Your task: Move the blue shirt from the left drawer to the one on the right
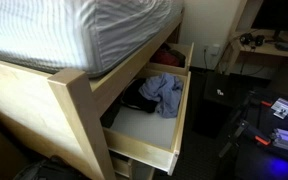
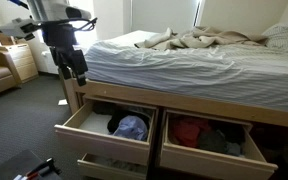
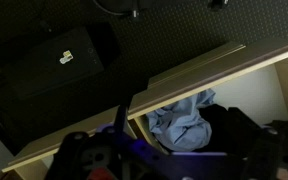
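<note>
The blue shirt (image 2: 132, 127) lies crumpled in the open left drawer (image 2: 94, 138) under the bed, beside a dark garment. It also shows in an exterior view (image 1: 162, 92) and in the wrist view (image 3: 184, 118). The right drawer (image 2: 206, 157) is open too and holds red and dark clothes (image 2: 189, 131). My gripper (image 2: 78, 75) hangs above and to the left of the left drawer, apart from the shirt. In the wrist view its fingers (image 3: 169, 162) are dark and blurred at the bottom edge, spread apart and empty.
The bed (image 2: 184, 60) with rumpled sheets overhangs both drawers. A wooden bed post (image 1: 79, 120) stands beside the drawer. A dresser (image 2: 19, 62) is at the far left. A desk (image 1: 274, 45) and cables stand on the dark floor.
</note>
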Controlling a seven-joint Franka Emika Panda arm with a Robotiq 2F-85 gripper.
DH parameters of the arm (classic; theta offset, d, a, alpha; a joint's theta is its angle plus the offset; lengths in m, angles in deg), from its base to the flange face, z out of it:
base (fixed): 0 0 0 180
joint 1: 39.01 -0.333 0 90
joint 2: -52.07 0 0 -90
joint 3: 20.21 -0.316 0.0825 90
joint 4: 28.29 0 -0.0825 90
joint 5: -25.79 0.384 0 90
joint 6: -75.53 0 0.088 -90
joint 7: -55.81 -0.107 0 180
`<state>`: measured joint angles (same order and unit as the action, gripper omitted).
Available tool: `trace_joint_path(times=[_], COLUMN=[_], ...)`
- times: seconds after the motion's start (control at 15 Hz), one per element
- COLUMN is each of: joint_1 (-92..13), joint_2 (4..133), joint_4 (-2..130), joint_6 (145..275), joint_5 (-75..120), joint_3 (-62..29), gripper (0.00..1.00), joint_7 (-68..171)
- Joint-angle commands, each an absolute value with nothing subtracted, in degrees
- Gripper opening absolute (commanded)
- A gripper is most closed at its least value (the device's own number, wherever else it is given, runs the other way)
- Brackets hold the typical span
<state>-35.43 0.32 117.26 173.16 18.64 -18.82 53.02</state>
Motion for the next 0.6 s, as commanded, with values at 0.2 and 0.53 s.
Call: trace_joint_path(times=[0.2, 0.53], joint_1=[-35.1, -37.9], joint_2=[-0.2, 2.4], joint_4=[117.2, 116.2], joint_6=[173.4, 172.1], joint_5=[18.5, 15.9], joint_3=[-19.0, -14.8], gripper=[1.0, 1.0], joint_7=[52.4, 63.8])
